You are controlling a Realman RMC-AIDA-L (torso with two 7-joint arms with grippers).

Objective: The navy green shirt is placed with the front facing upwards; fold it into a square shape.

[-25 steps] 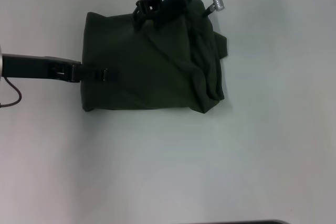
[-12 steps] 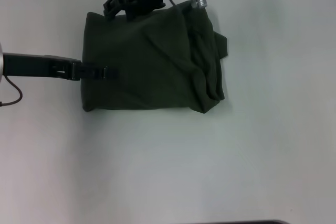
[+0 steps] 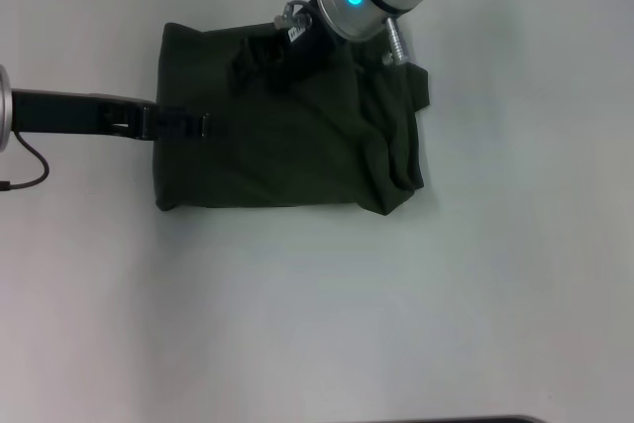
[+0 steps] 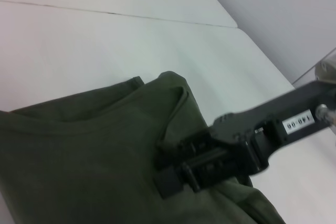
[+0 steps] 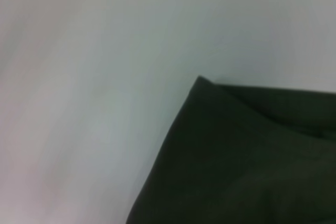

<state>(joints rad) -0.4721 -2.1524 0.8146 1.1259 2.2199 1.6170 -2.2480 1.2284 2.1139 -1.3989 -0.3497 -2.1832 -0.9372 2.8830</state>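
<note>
The left gripper [image 3: 193, 125] reaches in from the left side of the white table [image 3: 297, 324], its black fingers held over the left edge of the navy green shirt [image 3: 287, 156]. I cannot tell whether its jaws are parted or closed; they are held above the cloth. Compared with a moment ago, it sits a touch farther from the robot along that edge, and its cable loops a little differently off the arm.

The shirt lies near the far middle of the table, already folded into a rough rectangle, with smooth layers on its left half and bunched, wrinkled folds along its right side. A small flap pokes out at the far right corner. Its outline looks the same as before.

The right gripper [image 3: 256, 54] has changed most. Half a second ago it hung beyond the far edge of the shirt; now it is down over the cloth near the far edge, its silver arm with the blue glowing ring coming in from the upper right. In the left wrist view the right gripper [image 4: 176, 174] hovers just above the fabric just beside a raised fold, its jaws narrow; whether they pinch any cloth I cannot tell.
</note>
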